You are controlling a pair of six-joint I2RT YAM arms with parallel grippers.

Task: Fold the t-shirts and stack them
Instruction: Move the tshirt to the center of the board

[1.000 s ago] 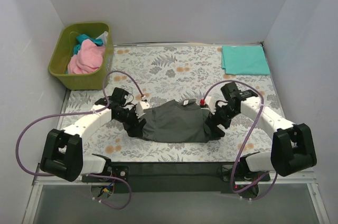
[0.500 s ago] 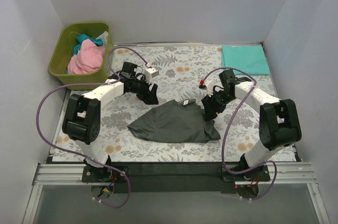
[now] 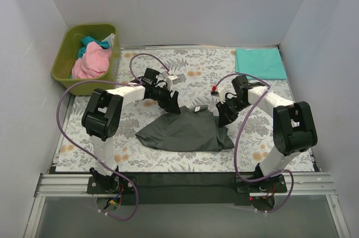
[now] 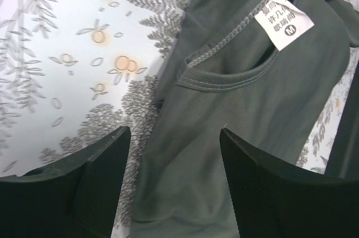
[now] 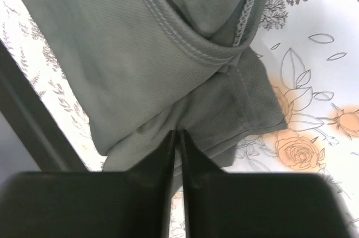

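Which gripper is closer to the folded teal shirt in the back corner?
Right. The right gripper sits near-left of the teal shirt; the left gripper lies farther left.

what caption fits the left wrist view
Open left gripper over the collar of a dark grey t-shirt on a floral tablecloth

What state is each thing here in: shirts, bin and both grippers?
Dark grey t-shirt: rumpled on the table cloth, neck label showing.
Teal t-shirt: folded flat, far right corner.
Olive bin: holding pink and teal clothes.
Left gripper: open, over the grey shirt's collar.
Right gripper: shut, at the grey shirt's edge.
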